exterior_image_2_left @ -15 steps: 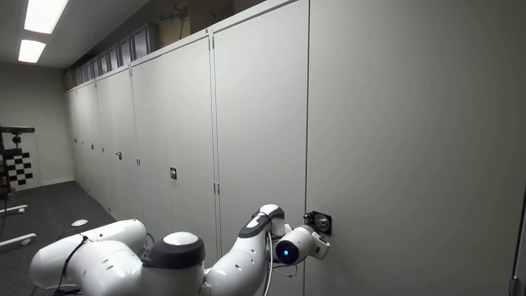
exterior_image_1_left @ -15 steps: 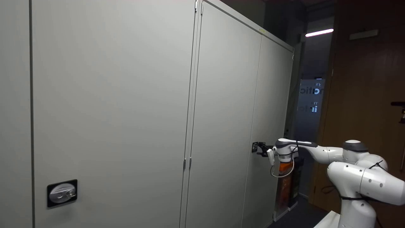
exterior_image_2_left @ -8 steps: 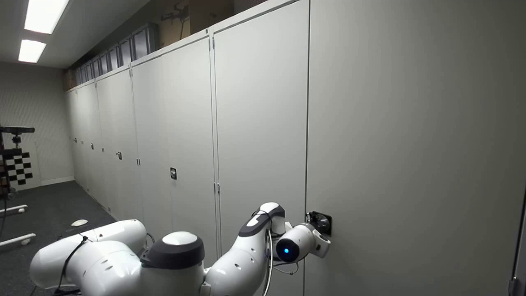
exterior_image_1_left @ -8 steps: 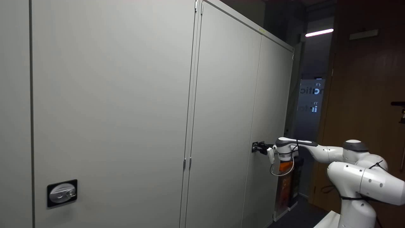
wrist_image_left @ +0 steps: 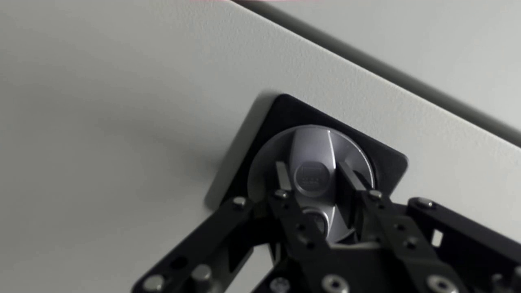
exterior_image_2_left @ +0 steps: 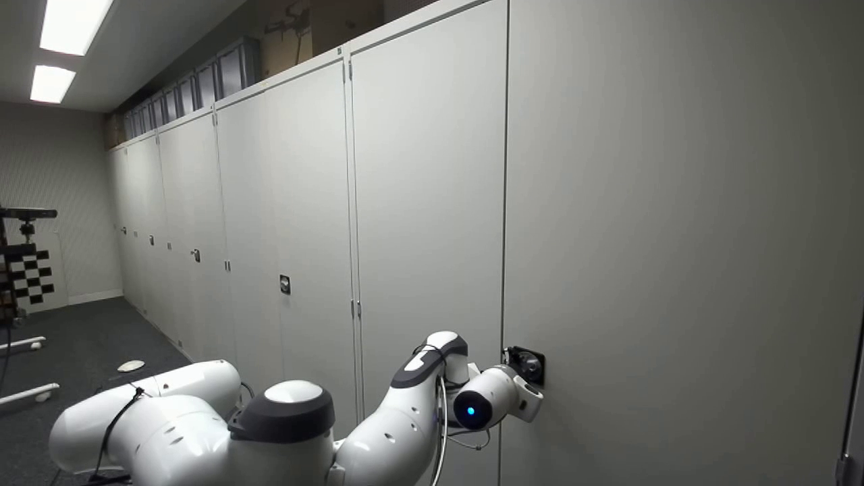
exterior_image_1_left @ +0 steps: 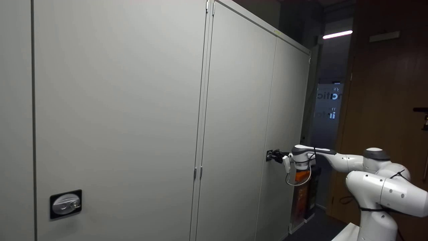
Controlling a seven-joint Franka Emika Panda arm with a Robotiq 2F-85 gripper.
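One bar-shaped silver metal handle (wrist_image_left: 312, 150) lies across a round silver metal dish (wrist_image_left: 266, 162), which is set in a square black plate (wrist_image_left: 293, 112) with rounded corners. The bar carries a round stamped emblem (wrist_image_left: 312, 179), and in the wrist view a ring with a dark centre (wrist_image_left: 318, 221) shows at its lower end. The black two-fingered gripper (wrist_image_left: 315, 176) pinches the bar, with one finger on each flank. The plate is fixed to a smooth light-grey cabinet door (wrist_image_left: 101, 81), near its edge; a narrow dark gap (wrist_image_left: 407, 83) runs alongside, and a neighbouring light-grey door (wrist_image_left: 460, 44) lies past it.

A glossy white jointed robot arm (exterior_image_2_left: 388, 432) with dark grey bands reaches to the plate in both exterior views, a small blue light (exterior_image_2_left: 470, 411) glowing on the black end of its wrist. Beneath that wrist loops a thin white cable (exterior_image_1_left: 305, 182); a bright orange item (exterior_image_1_left: 302, 175), hard to identify, shows beside it. A second round silver handle (exterior_image_1_left: 65, 205) sits well apart from the gripper.

In an exterior view, brown wood panelling (exterior_image_1_left: 384, 134) rises beyond the arm. A long row of tall light-grey cabinets (exterior_image_2_left: 243, 202) recedes along dark carpet (exterior_image_2_left: 81, 331) in an exterior view, dark grey bins (exterior_image_2_left: 233, 71) on top.
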